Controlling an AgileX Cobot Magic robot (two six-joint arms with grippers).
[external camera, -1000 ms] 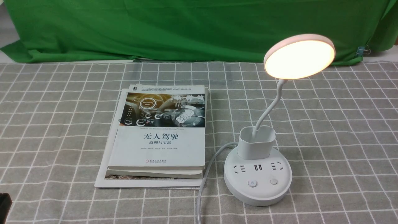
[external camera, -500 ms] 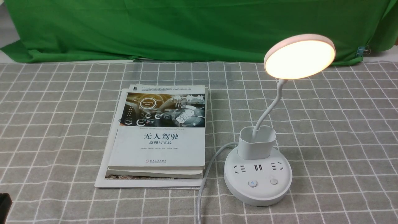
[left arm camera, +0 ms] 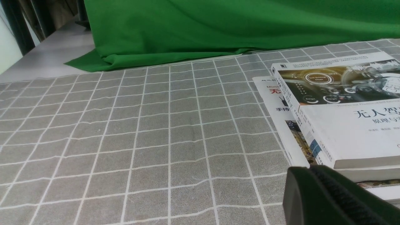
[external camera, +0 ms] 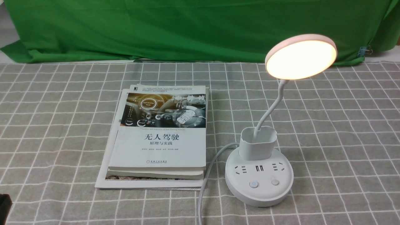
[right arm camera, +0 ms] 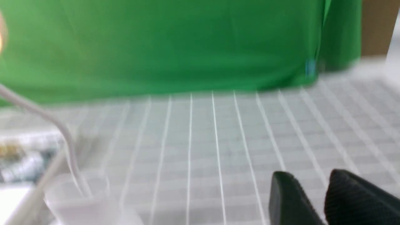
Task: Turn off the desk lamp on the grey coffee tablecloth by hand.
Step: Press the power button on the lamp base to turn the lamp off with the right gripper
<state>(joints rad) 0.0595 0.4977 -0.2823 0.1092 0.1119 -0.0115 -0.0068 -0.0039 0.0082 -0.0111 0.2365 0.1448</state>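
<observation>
The white desk lamp stands on the grey coffee tablecloth (external camera: pixel 343 131) at the right, its round head (external camera: pixel 301 57) lit. Its base (external camera: pixel 259 193) carries sockets and two buttons, one with a power mark (external camera: pixel 253 184) and one plain (external camera: pixel 275 182). My left gripper (left arm camera: pixel 307 170) is shut and empty, low over the cloth next to the books; only a black corner of it (external camera: pixel 4 206) shows in the front view. My right gripper (right arm camera: pixel 309 181) is open and empty. Its view is blurred, with the lamp's neck (right arm camera: pixel 67 137) and cup holder (right arm camera: pixel 78 200) off to one side.
A stack of books (external camera: pixel 159 137) lies left of the lamp, with the lamp's white cord (external camera: pixel 206 175) running between them toward the front edge. A green backdrop cloth (external camera: pixel 187 28) hangs at the back, with a blue clip (external camera: pixel 364 50) at its right end.
</observation>
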